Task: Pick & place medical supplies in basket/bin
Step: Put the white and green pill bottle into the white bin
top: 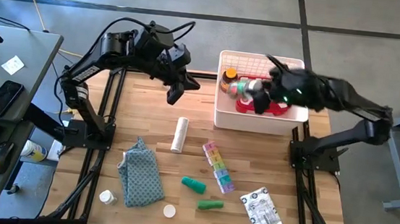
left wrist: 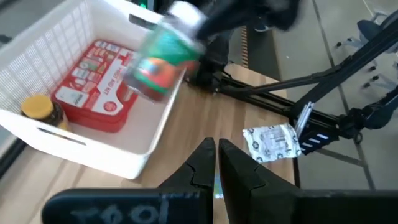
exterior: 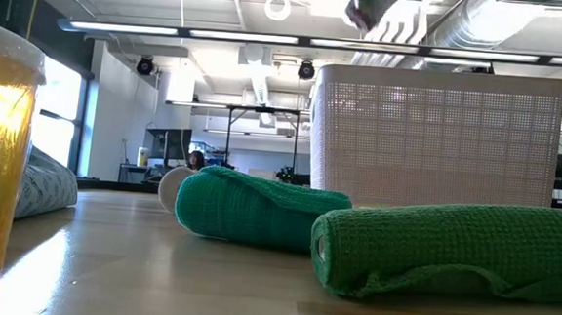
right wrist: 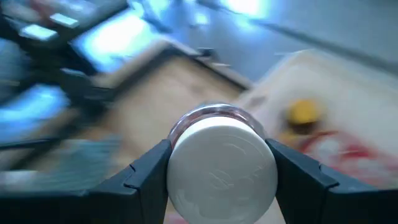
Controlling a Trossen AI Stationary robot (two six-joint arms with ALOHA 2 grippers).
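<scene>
We saw the right gripper [top: 259, 95] over the white bin [top: 223, 118] at the far side of the table [top: 254, 160], its fingers [right wrist: 146, 174] pinching a bottle [right wrist: 222, 163] by the sides of its white cap. From the left wrist view that bottle [left wrist: 163, 55] showed a green and red label and hung above the bin's open top, blurred. Inside the bin [left wrist: 37, 130] lay the red first-aid case [left wrist: 96, 84] flat on the floor, with an amber bottle [left wrist: 38, 110] with a yellow cap just beside it.

The left gripper [top: 175, 93] hung above the table near the bin's left wall, its jaws slightly open and holding nothing.

Still on the table we counted a white roll [top: 179, 134], a rainbow pill organizer [top: 218, 166], two green tubes [top: 193, 185] [top: 211, 204], a silver-white packet [top: 262, 214], a small white bottle [top: 107, 197] and a white cap-like piece [top: 169, 211]. A blue-grey patterned cloth [top: 140, 173] lay crumpled near the left front. In the low view the two green tubes [exterior: 258, 207] [exterior: 451, 248] lay in front of the bin [exterior: 439, 138], well apart from it.
</scene>
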